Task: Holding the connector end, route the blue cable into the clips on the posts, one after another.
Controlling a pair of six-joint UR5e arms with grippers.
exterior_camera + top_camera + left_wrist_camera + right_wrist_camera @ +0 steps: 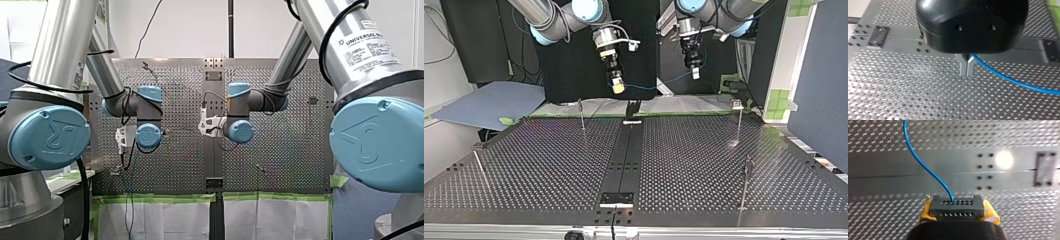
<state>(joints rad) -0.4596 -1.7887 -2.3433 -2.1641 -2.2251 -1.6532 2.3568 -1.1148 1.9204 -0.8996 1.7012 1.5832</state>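
Both arms hang over the far edge of the black perforated metal counter (pixel 549 165) in the top view, wrists bent so each claw points straight down, well above the surface. My right claw (pixel 957 203) has its yellow pads (pixel 926 211) closed tight on the small grey connector block (pixel 958 213). The thin blue cable (pixel 923 167) leaves the block's upper row of holes. My left claw (pixel 967 74) stands well to the right of it in the top view. Its metal fingers (pixel 963 67) are pressed together on the cable, which runs out from between them and off to one side. Between the two claws the cable sags in a shallow arc in the air, touching nothing. The four thin metal posts (pixel 581 114) stand near the counter's corners, well apart from both claws. The wide middle of the counter, around its flat dark centre strip (pixel 626 150), lies open below the arms.
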